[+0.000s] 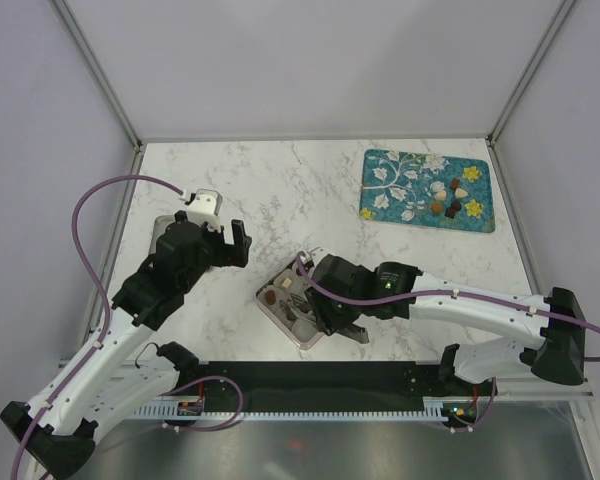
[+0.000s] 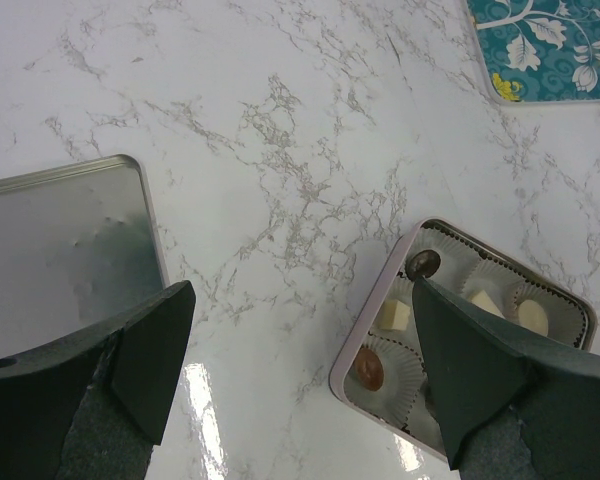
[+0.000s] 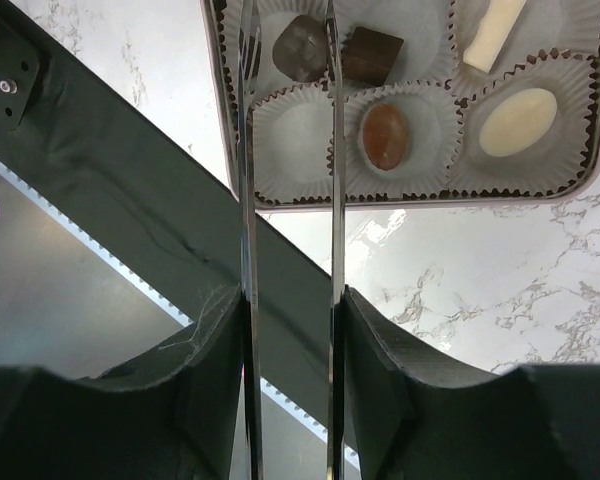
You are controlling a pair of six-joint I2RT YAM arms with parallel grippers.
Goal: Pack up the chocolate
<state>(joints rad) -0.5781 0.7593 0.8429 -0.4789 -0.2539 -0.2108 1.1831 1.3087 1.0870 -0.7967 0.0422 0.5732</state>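
White marble-veined bench (image 1: 280, 190), grey veining, glossy under the lights. Far right corner: teal mat (image 1: 380, 160) lying flat, slightly skewed, printed with white vines and yellow and white flowers. Near edge, centre: shallow pale tin (image 1: 263, 300) with rounded corners, turned diamond-wise, lined with fluted paper cups (image 3: 290, 150) packed side by side and touching. Left side, well apart from the tin: flat grey metal lid (image 2: 60, 250), dull sheen, rounded corner. Black strip (image 1: 310, 380) along the bench's near edge. Plain white walls (image 1: 310, 60) behind, on metal posts (image 1: 100, 70).
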